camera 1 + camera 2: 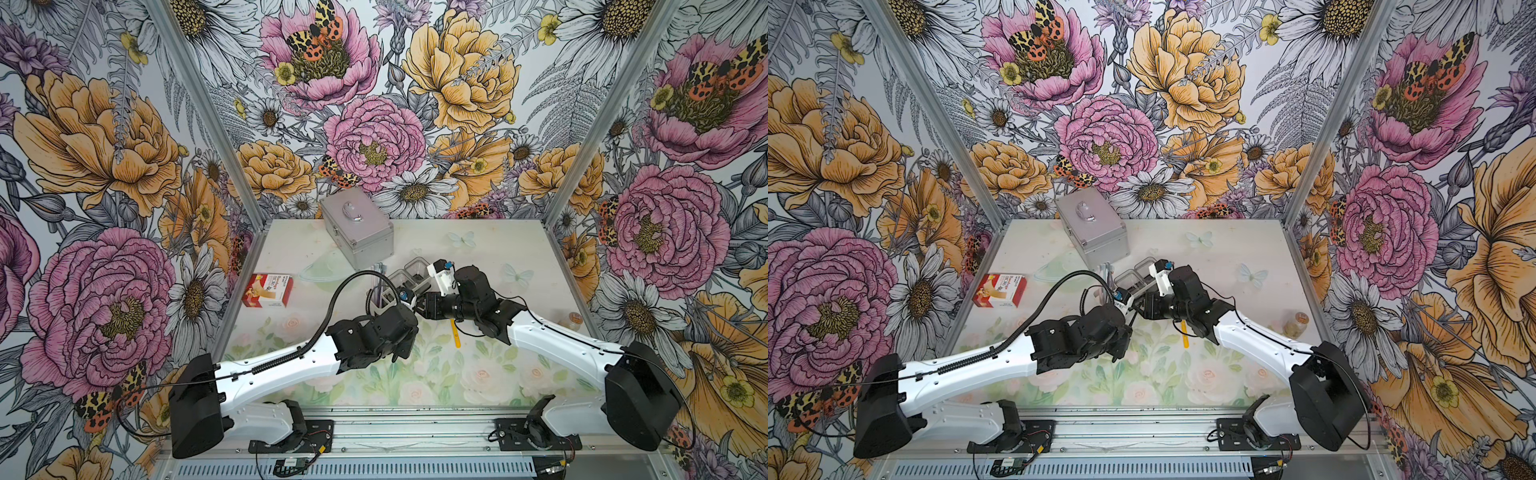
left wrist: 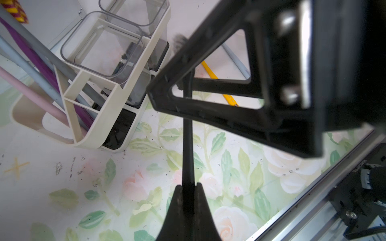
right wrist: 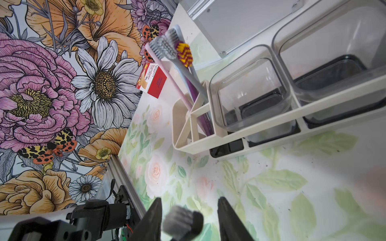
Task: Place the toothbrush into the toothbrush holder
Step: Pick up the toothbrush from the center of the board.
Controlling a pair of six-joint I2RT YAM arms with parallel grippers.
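One toothbrush (image 2: pixel 187 146): left gripper (image 2: pixel 189 187) clamps its handle, right gripper (image 3: pixel 189 200) spread around its bristles.

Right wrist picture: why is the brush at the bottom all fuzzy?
In the right wrist view the black toothbrush head sits very close to the lens, so it blurs, while the toothbrush holder looks sharp; in the left wrist view the left gripper pinching its handle looks crisp.

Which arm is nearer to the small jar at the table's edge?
Right. The right arm runs close beside the small jar with its white forearm; the left arm reaches in from the opposite side, well away from it.
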